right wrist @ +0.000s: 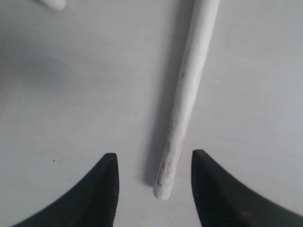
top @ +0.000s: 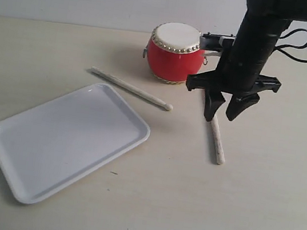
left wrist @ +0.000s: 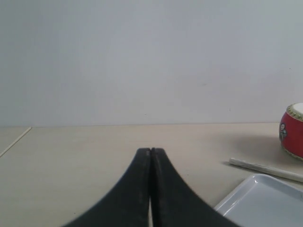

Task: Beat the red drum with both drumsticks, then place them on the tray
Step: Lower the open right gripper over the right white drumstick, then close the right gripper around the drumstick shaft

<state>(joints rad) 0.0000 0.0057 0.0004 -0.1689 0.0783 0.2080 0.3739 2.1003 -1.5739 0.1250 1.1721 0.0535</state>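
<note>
Pale tabletop backed by a plain wall is all you're working on. Your right gripper hangs just above it with its jaws spread and nothing in them. In the right wrist view the near drumstick lies flat between the two fingertips, with its butt end level with them and a gap on each side. In the exterior view that stick runs from under the gripper toward 5 o'clock.

Reading the exterior view as a dial centred on that gripper, the red drum stands upright at 10 o'clock, close by. The second drumstick lies on the table at 9 o'clock. The tray sits at 8 o'clock, well apart, with nothing on it. Your left gripper is clenched on nothing and held high, off to the tray's far side.

I judge you're at the pick-up of the first stick, with no beating or stowing done yet. Next, lower straight down until the fingertips straddle the shaft, then close. The stick is thin and round, so it may roll or pivot if one finger touches first.
</note>
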